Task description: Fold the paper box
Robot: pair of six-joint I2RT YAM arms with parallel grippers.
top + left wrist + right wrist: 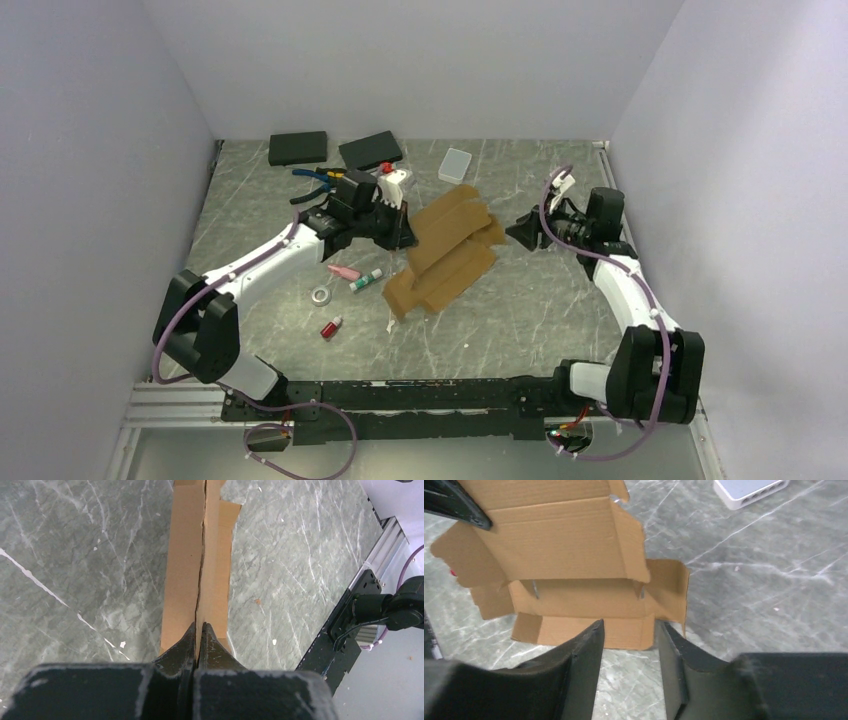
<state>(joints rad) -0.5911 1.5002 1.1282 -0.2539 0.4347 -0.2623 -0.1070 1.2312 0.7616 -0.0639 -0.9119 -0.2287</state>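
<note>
My left end effector [199, 630] pinches one edge of the paper box [447, 250] at the middle of the counter [520, 320]. My right end effector [629, 625] stands spread and empty beside it. With that single thin grip, I judge the half-folded cardboard may slip or spring flat.

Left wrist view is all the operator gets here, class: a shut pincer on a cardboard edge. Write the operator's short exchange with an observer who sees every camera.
Operator: Is the right pincer gripping the paper box too?
Observer: No. It stands open with nothing between its fingers, facing the box's edge on the right arm's side.
Operator: How far is the box folded?
Observer: Only partly. The right wrist view shows panels creased and flaps spread open, not a closed box.
Operator: Anything loose near my left pincer?
Observer: Yes. A tape ring and a small red bottle lie on the table to the left of the box.
</note>
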